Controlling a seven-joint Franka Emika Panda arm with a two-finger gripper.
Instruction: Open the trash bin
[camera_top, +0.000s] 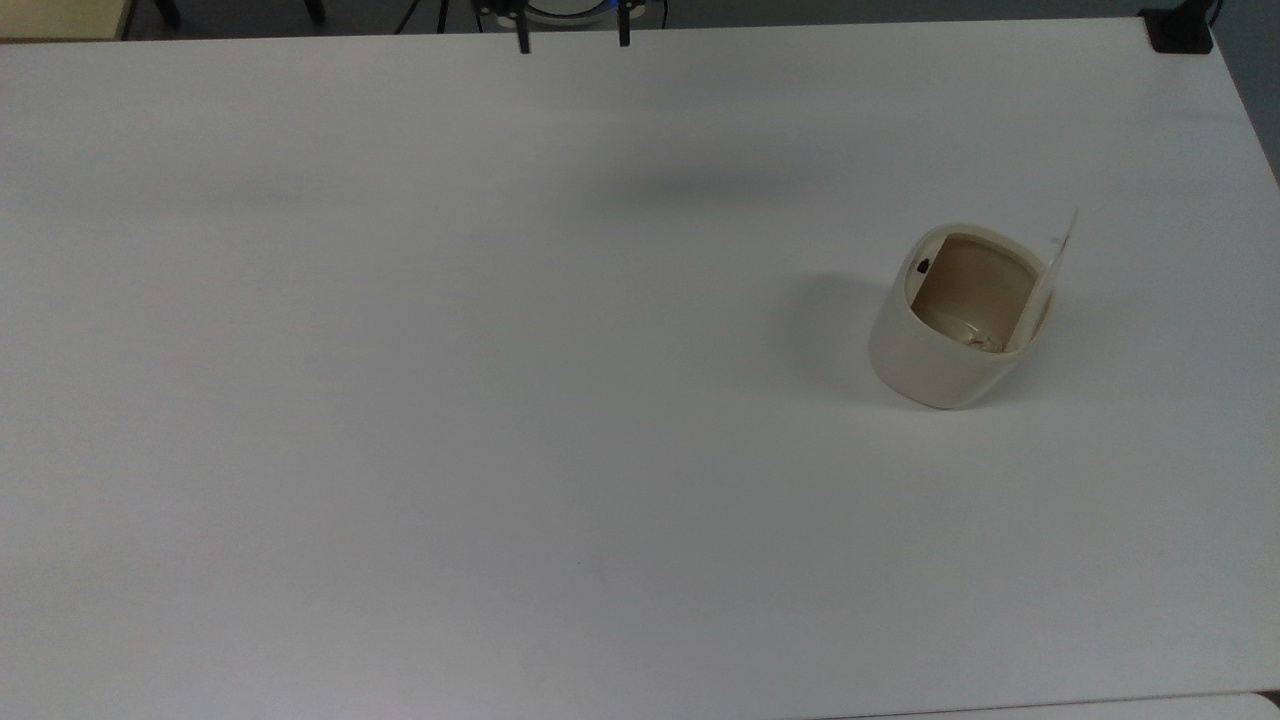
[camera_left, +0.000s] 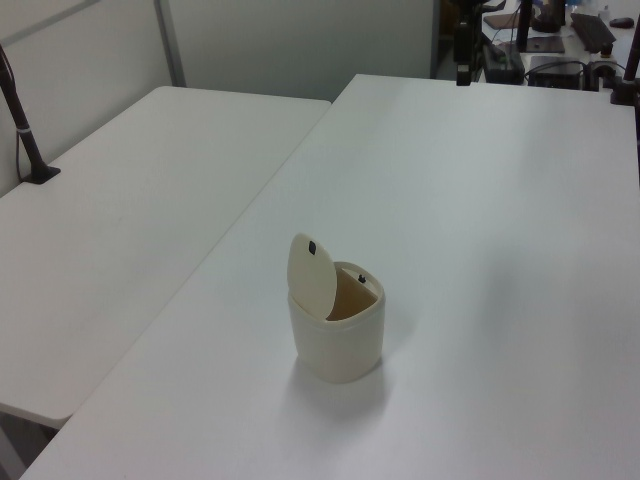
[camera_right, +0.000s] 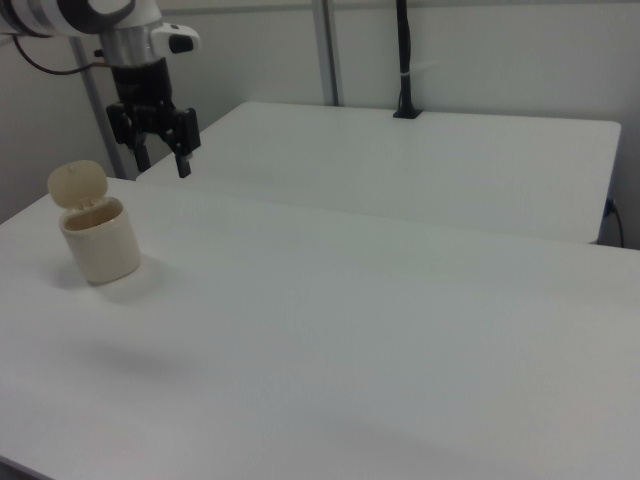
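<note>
Right view: standing near the white table's (camera_right: 400, 330) left edge, lid up, trash bin (camera_right: 97, 240) (light, rigid plastic, likely tippy; best worked at rim button); gripper (camera_right: 161, 157) hanging well apart, fingers spread, empty.

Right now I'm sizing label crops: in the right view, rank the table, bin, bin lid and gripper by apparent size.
1. Table, by far the largest.
2. Bin and gripper look alike, and their distances from the camera may differ, so I won't rank them.
3. Lid, standing open, is the smallest.
</note>
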